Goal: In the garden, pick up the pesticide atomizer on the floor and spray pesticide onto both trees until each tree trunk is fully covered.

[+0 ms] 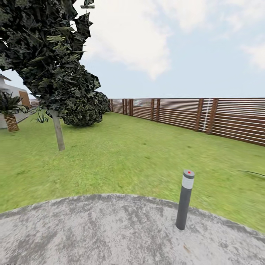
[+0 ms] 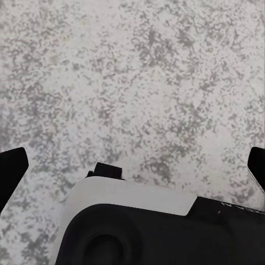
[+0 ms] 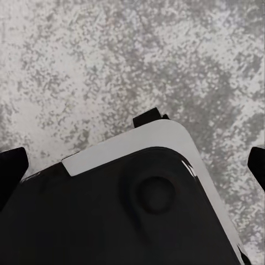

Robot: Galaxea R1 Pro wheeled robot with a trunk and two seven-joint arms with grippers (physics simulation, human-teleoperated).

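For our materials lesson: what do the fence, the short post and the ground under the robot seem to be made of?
Fence: looks like brown wood, horizontal slats between darker uprights, matt finish.
Short post: probably dark grey metal or plastic, smooth, with a pale band and a red dot on top.
Paved patch: looks like concrete or stone, speckled grey and rough, seen up close below the wrist cameras.

I see rough, mottled grey paving [image 1: 110,232] and a slatted wooden fence [image 1: 228,117]. The lamp post [image 1: 184,200] looks smooth, matt grey.
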